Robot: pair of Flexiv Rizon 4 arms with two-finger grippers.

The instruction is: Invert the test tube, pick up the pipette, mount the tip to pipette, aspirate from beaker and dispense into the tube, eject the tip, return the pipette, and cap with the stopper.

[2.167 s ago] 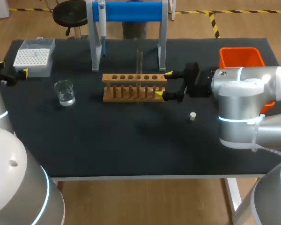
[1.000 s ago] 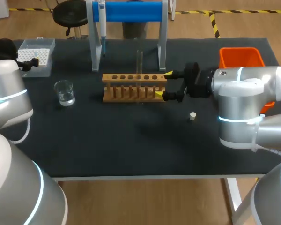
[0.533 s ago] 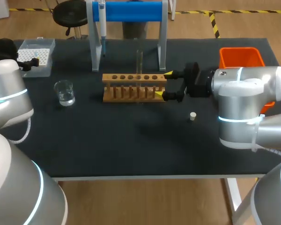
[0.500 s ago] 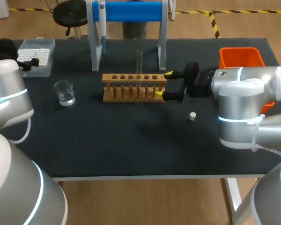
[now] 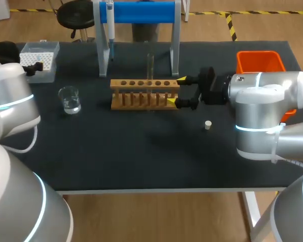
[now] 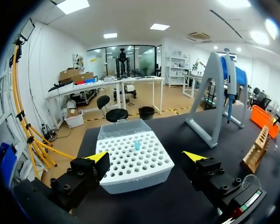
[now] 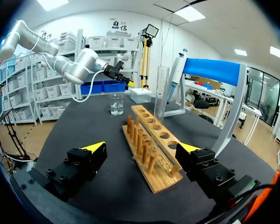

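Two grippers, both w/ fingers spread apart, nothing clamped. My left gripper [image 5: 36, 66] sat at the far left corner of the black table [image 5: 141, 156], just beside the white perforated tip box w/ clear lid [image 5: 38, 60]. In left wrist view the left gripper [image 6: 147, 158] had the tip box [image 6: 130, 168] right ahead, betw. its yellow tips, no contact that I could see. One light-blue tip [image 6: 136, 144] stood in the box's grid.

My right gripper [image 5: 177, 91] was at the right end of the light wooden test tube rack [image 5: 144, 93], one finger on each side of that end. In right wrist view the right gripper [image 7: 141, 148] straddled the rack [image 7: 147, 151] w/ gaps on both sides, so not gripping.

The clear glass test tube [image 5: 150, 65] stood upright in a rack hole right of the middle; same tube [image 7: 161, 91] seen ahead of my right fingers. The blue-and-white pipette [image 5: 110, 25] hung on the left part of the blue-barred grey stand [image 5: 141, 11], behind the rack. The small glass beaker w/ clear liquid [image 5: 69, 98] was left of the rack, apart from it. The small white stopper [image 5: 208, 124] lay on the table near the rack's right end, on the near side. The orange plastic bin [image 5: 260, 61] sat at the far right edge.
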